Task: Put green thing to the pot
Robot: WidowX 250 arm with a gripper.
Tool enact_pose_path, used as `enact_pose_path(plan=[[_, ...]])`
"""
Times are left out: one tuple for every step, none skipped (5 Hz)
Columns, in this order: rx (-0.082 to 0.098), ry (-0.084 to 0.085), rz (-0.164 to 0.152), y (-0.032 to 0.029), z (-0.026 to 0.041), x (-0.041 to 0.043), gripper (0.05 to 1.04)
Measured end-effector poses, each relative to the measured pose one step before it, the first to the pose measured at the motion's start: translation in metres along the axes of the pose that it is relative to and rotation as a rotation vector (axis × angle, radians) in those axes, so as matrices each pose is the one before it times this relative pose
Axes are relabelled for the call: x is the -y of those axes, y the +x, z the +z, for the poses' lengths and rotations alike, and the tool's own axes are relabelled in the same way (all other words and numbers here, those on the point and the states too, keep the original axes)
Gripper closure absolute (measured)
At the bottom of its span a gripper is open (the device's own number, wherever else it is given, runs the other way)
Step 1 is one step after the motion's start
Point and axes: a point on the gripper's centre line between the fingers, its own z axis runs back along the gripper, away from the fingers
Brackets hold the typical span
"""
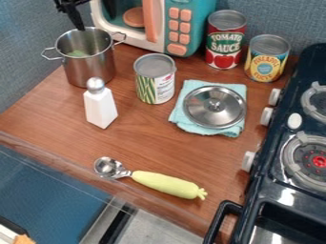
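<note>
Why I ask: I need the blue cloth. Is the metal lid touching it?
Touching. The camera view shows the metal lid resting on top of the blue cloth.

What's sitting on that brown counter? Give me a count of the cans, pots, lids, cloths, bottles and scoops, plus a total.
Cans: 3 (red, yellow, green-and-white)
Pot: 1
Lid: 1
Cloth: 1
Bottle: 1
Scoop: 1
Total: 8

Blue wall (pixel 28 28) behind brown wood counter (pixel 153 145).
</note>
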Motion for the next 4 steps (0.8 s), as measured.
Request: enact_pose_path(plan=[[0.008,-0.0182,-0.1052,-0.01574,0.02393,0.01811,0.085],[0.023,0.0382,-0.1312,-0.0194,0.02139,0.01835,0.085],[0.0499,-0.0127,-0.0887,-0.01982,0.02791,0.02245,0.085],[-0.0049,-0.0069,-0.0252,-0.0147,0.00715,0.00969,0.085]])
